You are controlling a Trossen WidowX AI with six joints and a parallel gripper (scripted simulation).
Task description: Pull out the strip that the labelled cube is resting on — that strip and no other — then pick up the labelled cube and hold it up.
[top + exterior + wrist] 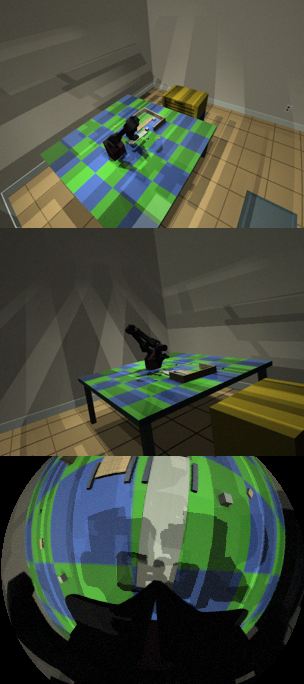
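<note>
A flat, smooth, pale grey strip (142, 135) (165, 506) lies lengthwise from the hand (131, 142) (156, 584) toward the angular tan enclosure (159, 124) (199, 375); its far end meets a small pink cube (147, 129), label unreadable. The hand's fingertips are together above its near end. Alongside, a tan strip (144, 124) (112, 466) runs roughly parallel on the chequered counter (139, 174) (149, 397) (90, 531).

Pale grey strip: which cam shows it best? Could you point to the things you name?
Wrist: the grey strip (142, 134) (165, 372) (167, 501) runs large and wide up the frame, though its far end is cut off. Top shows it small, a pink cube (147, 128) at its far end. Exterior shows only a thin, foreshortened sliver.
</note>
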